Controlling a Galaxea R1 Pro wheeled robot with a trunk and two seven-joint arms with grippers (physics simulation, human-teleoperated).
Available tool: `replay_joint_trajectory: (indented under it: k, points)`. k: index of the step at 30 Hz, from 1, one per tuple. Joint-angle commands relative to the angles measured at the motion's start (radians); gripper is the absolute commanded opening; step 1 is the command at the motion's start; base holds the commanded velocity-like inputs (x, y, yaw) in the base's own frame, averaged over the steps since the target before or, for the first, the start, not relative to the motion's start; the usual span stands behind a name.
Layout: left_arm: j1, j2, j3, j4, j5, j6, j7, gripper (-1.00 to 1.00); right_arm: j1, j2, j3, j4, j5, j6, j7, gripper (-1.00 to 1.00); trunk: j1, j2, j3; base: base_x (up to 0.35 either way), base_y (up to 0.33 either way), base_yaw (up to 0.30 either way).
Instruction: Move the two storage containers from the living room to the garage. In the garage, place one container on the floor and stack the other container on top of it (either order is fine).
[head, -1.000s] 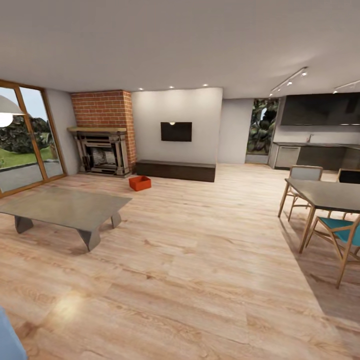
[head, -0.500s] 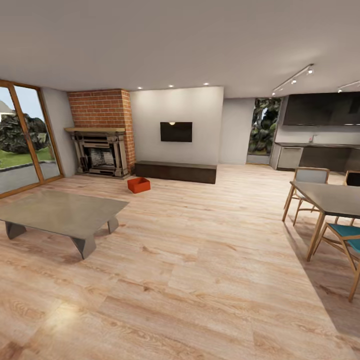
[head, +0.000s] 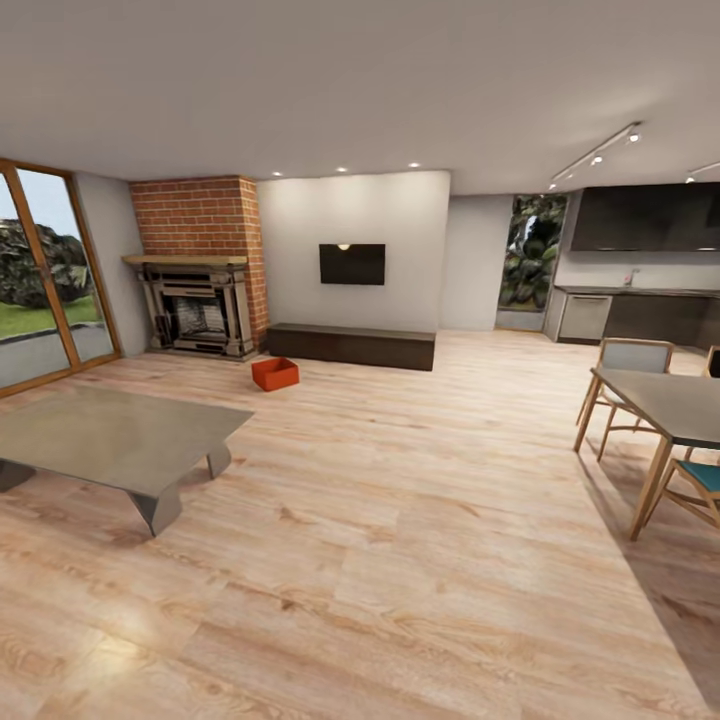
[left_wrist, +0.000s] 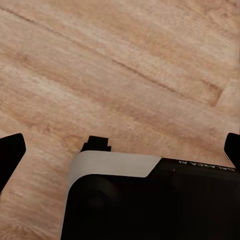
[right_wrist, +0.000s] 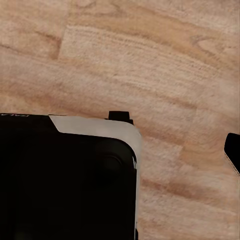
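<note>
Orange-red, one storage container (head: 275, 373) is seen on the wood plank floor (head: 400, 540) beside the fireplace (head: 195, 312). The left gripper (left_wrist: 120, 150) is seen spread wide over planks. The right gripper is open.

Floor (head: 420, 560): light wood planks, running through the living room to the far wall.
Bin (head: 275, 374): orange-red, open-top, sits on the floor near the fireplace (head: 197, 312), just in front of the low dark bench (head: 350, 345).
Coffee table (head: 110, 440): stands on the floor, near left.
Dining table (head: 665, 405): on the floor at right, chairs (head: 625, 375) around it.
</note>
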Motion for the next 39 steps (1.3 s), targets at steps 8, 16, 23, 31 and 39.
replay_joint_trajectory:
  k: [8,16,23,31,39]
  points:
    - [-0.001,0.001,-0.008,0.001,0.009,-0.003,0.002,1.00,-0.001,0.000,0.007,0.003,-0.010,-0.006,0.005,1.00,0.001,-0.001,-0.001,0.326,0.000,0.000]
    - [-0.001,0.001,-0.008,0.001,0.009,-0.003,0.002,1.00,-0.001,0.000,0.006,0.003,-0.010,-0.006,0.005,1.00,0.001,-0.001,-0.001,0.326,0.000,0.000]
    - [-0.001,0.001,-0.009,0.001,0.009,-0.003,0.002,1.00,-0.001,0.000,0.006,0.003,-0.011,-0.006,0.004,1.00,0.001,-0.001,-0.001,0.326,0.000,0.000]
    - [-0.001,0.001,-0.008,0.002,0.009,-0.003,0.002,1.00,-0.001,0.000,0.005,0.003,-0.011,-0.006,0.004,1.00,0.001,-0.001,-0.001,0.326,0.000,0.000]
    - [-0.001,0.001,-0.008,0.002,0.009,-0.004,0.002,1.00,-0.001,0.000,0.005,0.003,-0.012,-0.006,0.004,1.00,0.001,-0.001,-0.001,0.326,0.000,0.000]
